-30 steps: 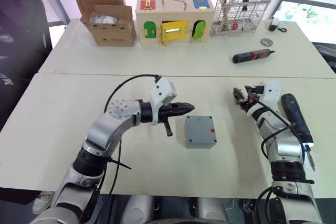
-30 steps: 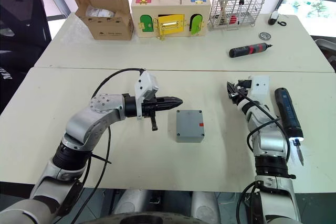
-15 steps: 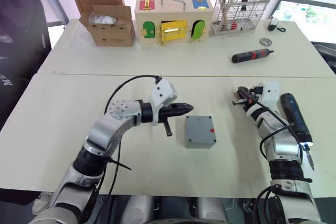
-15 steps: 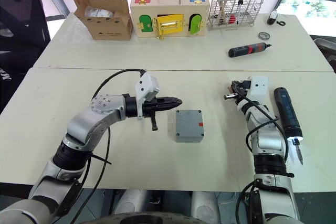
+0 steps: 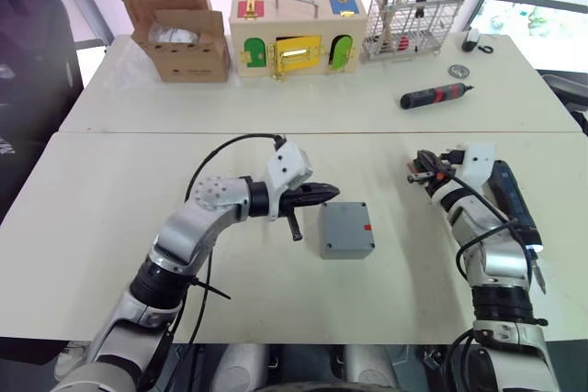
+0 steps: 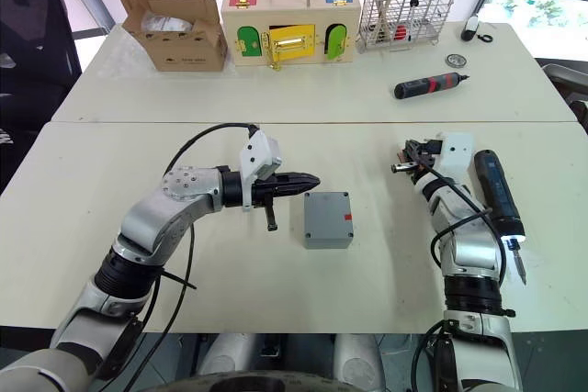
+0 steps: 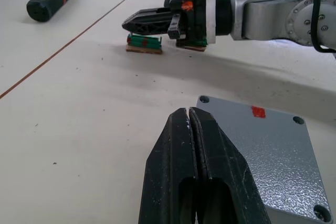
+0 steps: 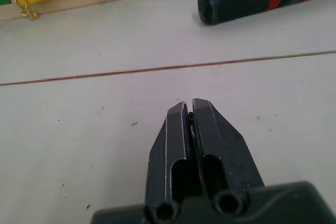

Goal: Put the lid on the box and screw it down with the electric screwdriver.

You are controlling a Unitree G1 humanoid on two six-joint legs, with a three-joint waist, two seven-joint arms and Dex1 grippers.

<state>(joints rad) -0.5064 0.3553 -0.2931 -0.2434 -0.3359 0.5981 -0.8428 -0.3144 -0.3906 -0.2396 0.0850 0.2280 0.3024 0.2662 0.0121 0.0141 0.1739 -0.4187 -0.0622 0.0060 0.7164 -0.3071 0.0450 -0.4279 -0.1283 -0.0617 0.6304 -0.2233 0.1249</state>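
Left eye view: the electric screwdriver [image 5: 514, 218] is lying outboard of the right forearm, long axis running front to back, bit tip toward the robot. Left wrist view: the left gripper [image 7: 189, 115], fingers pressed together, is pointing at the box [image 7: 268, 145]. Right wrist view: the right gripper [image 8: 190, 109] is hovering clenched on a small screw

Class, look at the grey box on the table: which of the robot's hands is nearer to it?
Left. The left hand hovers just beside the box, at its upper-left corner. The right hand is farther off to the box's right.
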